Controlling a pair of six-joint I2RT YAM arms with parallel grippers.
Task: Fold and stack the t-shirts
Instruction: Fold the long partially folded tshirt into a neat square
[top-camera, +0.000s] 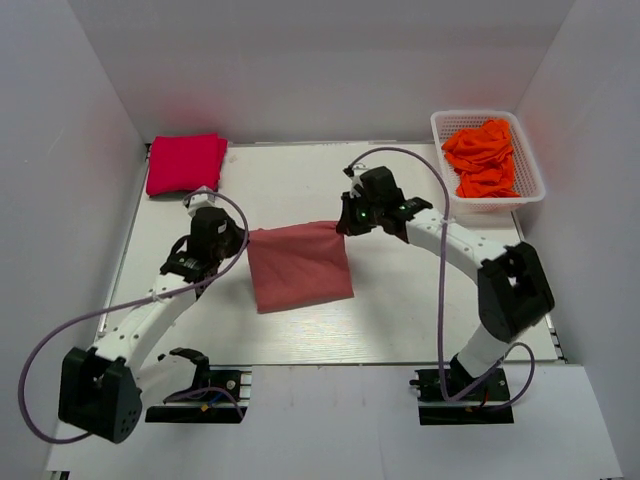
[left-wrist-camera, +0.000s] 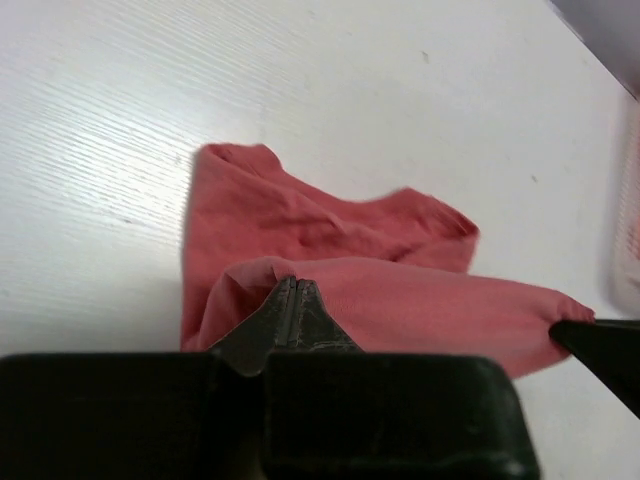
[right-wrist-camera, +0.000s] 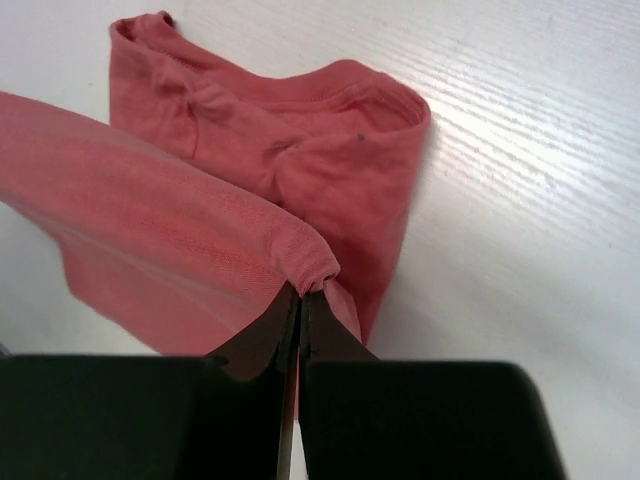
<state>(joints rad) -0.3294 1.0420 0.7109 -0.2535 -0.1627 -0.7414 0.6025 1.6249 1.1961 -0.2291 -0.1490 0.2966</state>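
Note:
The dusty salmon-pink t-shirt (top-camera: 298, 265) hangs in the table's middle, stretched between both grippers, its lower part resting on the table. My left gripper (top-camera: 243, 240) is shut on its left top corner; the left wrist view shows the jaws pinched on the fabric (left-wrist-camera: 400, 310) at the gripper tip (left-wrist-camera: 294, 282). My right gripper (top-camera: 343, 224) is shut on its right top corner; the right wrist view shows the cloth (right-wrist-camera: 200, 220) bunched at the tip (right-wrist-camera: 303, 290). A folded crimson-pink t-shirt (top-camera: 185, 162) lies at the back left. Orange t-shirts (top-camera: 485, 158) fill a basket.
The white basket (top-camera: 530, 165) stands at the back right corner. White walls enclose the table on the left, back and right. The arm bases sit at the near edge.

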